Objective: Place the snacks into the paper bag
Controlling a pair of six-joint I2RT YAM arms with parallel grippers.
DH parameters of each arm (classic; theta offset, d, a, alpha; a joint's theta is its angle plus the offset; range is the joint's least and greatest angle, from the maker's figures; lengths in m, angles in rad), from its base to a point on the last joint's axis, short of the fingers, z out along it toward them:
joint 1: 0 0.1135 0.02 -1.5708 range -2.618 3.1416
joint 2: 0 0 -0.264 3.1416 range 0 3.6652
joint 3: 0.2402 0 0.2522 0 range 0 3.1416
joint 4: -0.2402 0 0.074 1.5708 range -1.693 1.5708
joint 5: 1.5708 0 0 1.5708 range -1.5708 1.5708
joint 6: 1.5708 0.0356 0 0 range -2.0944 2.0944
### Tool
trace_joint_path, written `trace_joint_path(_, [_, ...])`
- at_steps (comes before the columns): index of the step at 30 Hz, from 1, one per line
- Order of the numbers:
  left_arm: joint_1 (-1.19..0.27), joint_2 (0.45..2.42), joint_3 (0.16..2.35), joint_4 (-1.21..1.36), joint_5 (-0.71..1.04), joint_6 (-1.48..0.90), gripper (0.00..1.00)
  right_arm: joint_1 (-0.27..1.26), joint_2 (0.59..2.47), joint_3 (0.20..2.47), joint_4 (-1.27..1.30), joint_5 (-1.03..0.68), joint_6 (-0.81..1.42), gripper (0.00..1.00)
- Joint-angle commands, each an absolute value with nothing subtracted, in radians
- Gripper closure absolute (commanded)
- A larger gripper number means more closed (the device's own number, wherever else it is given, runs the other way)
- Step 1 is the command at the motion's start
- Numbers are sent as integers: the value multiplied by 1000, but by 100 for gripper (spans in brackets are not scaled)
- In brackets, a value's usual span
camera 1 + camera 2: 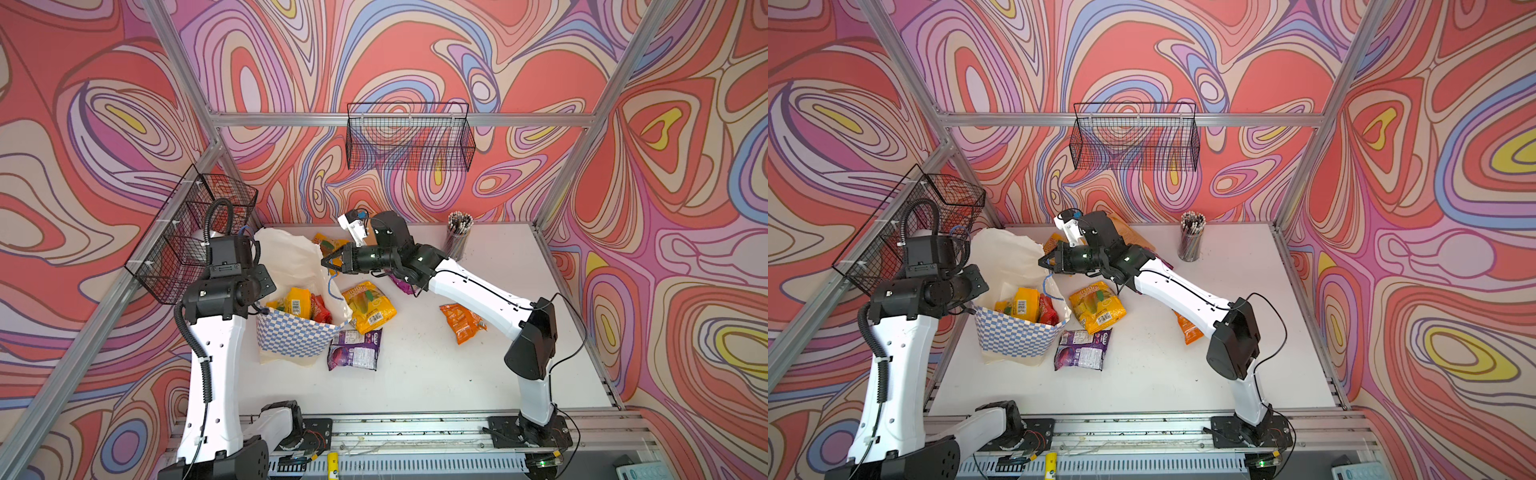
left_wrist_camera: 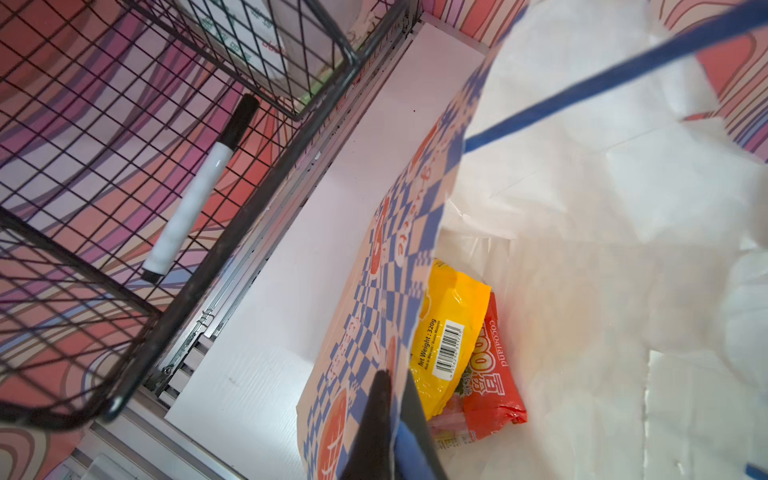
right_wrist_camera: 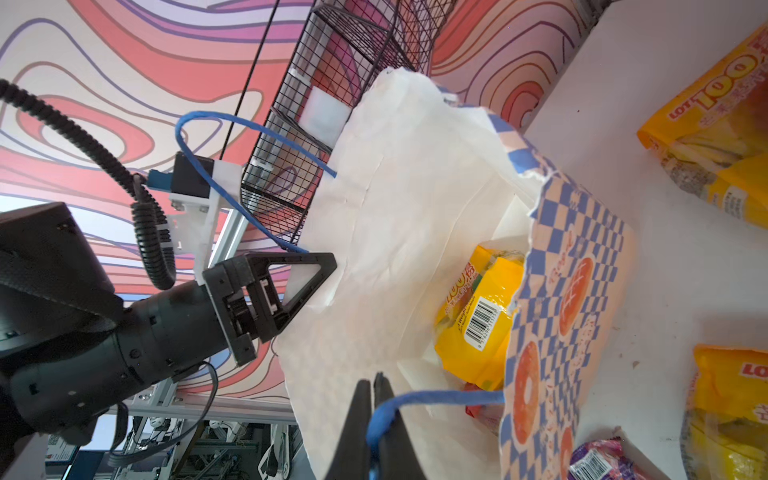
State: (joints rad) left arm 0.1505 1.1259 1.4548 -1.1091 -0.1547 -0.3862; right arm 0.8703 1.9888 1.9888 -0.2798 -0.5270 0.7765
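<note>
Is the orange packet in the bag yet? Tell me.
No, the orange packet lies on the table, well right of the paper bag.

Bright, even, diffuse light fills the cell in both top views, and the white table (image 1: 436, 374) carries only faint, soft-edged shadows. These views are mildly soft throughout. In the left wrist view the white inside of the bag (image 2: 582, 208) is nearly blown out. The cord (image 2: 623, 77) close to the lens blurs, and the left gripper (image 2: 395, 386) is a dark smear. Basket (image 2: 104, 124) wires bow toward the edges, and glare streaks a yellow packet (image 2: 449, 316).
</note>
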Motion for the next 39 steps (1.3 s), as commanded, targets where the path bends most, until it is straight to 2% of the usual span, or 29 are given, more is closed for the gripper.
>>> trace_joint_path(1, [152, 1157, 1463, -1051, -75, -424, 100, 856, 1934, 1990, -258, -448, 746, 100])
trace_joint_path(6, [134, 1122, 1374, -1009, 58, -466, 100, 790, 1857, 1869, -230, -400, 753, 100])
trace_joint_path(13, [-105, 1149, 1348, -971, 44, -544, 100, 713, 1729, 1780, -266, -307, 719, 100])
trace_joint_path(17, [-167, 1169, 1372, -960, -2, -562, 100, 706, 1728, 1814, -293, -343, 676, 100])
trace_joint_path(24, [-153, 1161, 1416, -1054, -271, -466, 100, 789, 1854, 1931, -336, -409, 630, 100])
trace_joint_path(25, [-147, 1160, 1411, -1069, -295, -454, 100, 800, 1870, 1944, -338, -419, 625, 97])
trace_joint_path(28, [-89, 1126, 1366, -1071, -302, -424, 100, 810, 1893, 1965, -362, -433, 605, 72])
trace_joint_path(31, [-21, 1113, 1335, -1063, -235, -400, 100, 809, 1882, 1966, -406, -411, 556, 36])
trace_joint_path(32, [-18, 1119, 1333, -1067, -230, -391, 100, 808, 1876, 1972, -423, -402, 536, 22])
trace_joint_path(33, [-17, 1124, 1332, -1072, -229, -383, 100, 808, 1865, 1981, -445, -395, 504, 2])
trace_joint_path(39, [8, 1120, 1322, -1073, -236, -351, 100, 768, 1801, 2114, -645, -292, 372, 2])
